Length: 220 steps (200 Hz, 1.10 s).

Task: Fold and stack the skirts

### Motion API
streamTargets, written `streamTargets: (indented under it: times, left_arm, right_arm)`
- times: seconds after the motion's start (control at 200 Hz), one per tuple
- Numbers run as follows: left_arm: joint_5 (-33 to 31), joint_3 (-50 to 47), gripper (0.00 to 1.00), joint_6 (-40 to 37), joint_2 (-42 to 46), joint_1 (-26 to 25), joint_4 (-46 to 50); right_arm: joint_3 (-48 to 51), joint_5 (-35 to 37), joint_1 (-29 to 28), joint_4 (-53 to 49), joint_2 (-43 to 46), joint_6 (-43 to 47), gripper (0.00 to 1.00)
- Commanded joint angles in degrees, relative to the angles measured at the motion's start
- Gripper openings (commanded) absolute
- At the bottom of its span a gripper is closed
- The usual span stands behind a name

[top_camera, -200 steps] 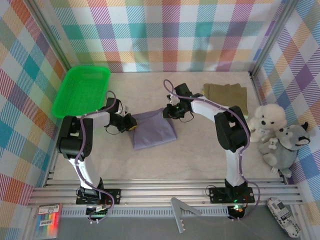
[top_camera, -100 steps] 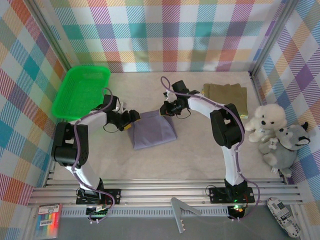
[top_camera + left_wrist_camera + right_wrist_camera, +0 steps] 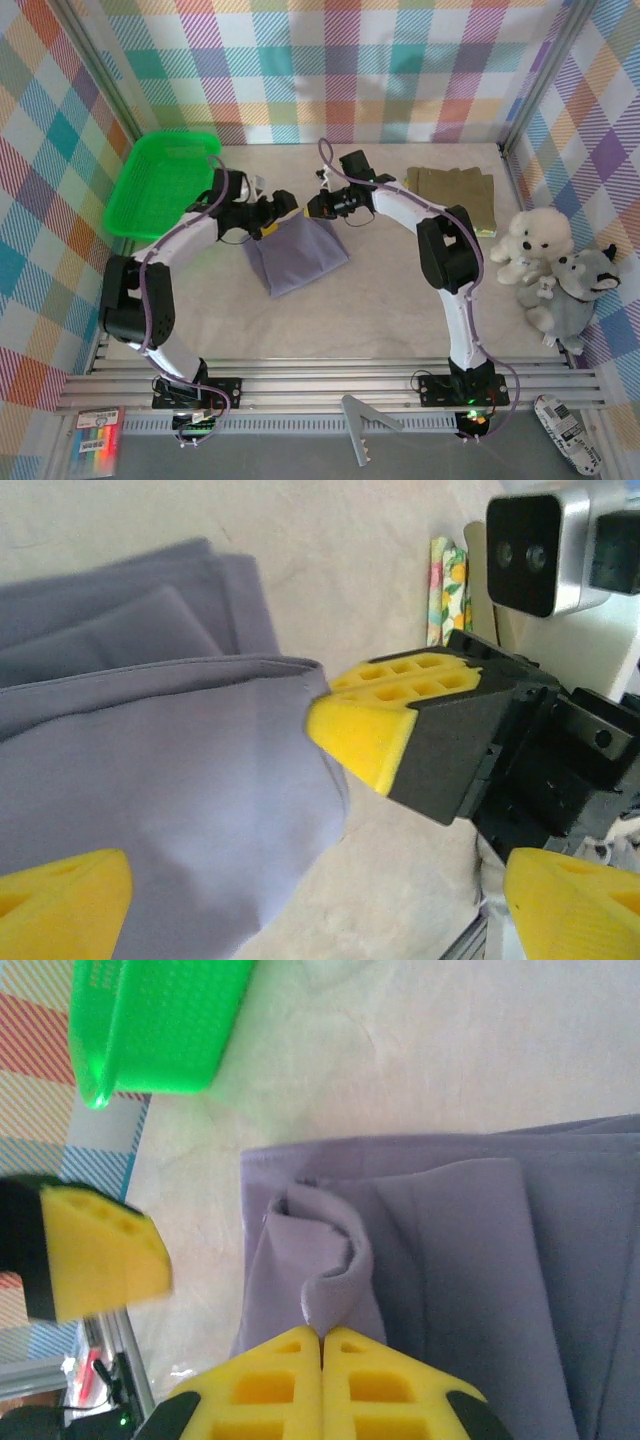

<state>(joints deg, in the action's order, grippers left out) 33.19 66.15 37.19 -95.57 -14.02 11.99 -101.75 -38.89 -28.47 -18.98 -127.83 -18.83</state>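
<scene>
Pinches the grey skirt [image 3: 297, 255] at its far edge in the closed right end effector [image 3: 318, 207]; holds the left end effector [image 3: 280, 212] spread wide just beside, leftward. Lies mid tabletop [image 3: 400, 290], trailing nearward from both.

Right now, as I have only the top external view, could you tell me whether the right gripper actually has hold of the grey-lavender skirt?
Observer: Yes. In the right wrist view the right gripper is shut, with a curled fold of the grey-lavender skirt pinched between its jaws.
Operator: Thank you. Is the left gripper holding the cloth too?
Observer: No. In the left wrist view the left gripper is open, jaws wide apart, and the skirt lies loose beneath it.
Operator: And where on the skirt is the pinched fold?
Observer: Close to the skirt's edge, on the side facing the green basket.
</scene>
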Motion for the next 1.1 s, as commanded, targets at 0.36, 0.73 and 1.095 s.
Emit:
streamTargets:
  times: [0.36,0.73,1.095]
  left_arm:
    - [-25.1,-0.2,0.95,7.0,-14.3,1.2,9.5]
    - [-29.8,10.1,0.95,-2.7,-19.3,0.3,25.4]
    - [-34.6,21.6,0.95,-4.7,-28.9,-1.4,40.0]
  right_arm:
    - [-15.2,11.2,0.8,-11.2,-10.3,0.6,0.41]
    - [-8.4,12.3,0.7,-22.8,-5.4,4.5,0.77]
    - [-17.8,1.7,-1.1,-28.1,-13.6,3.0,0.76]
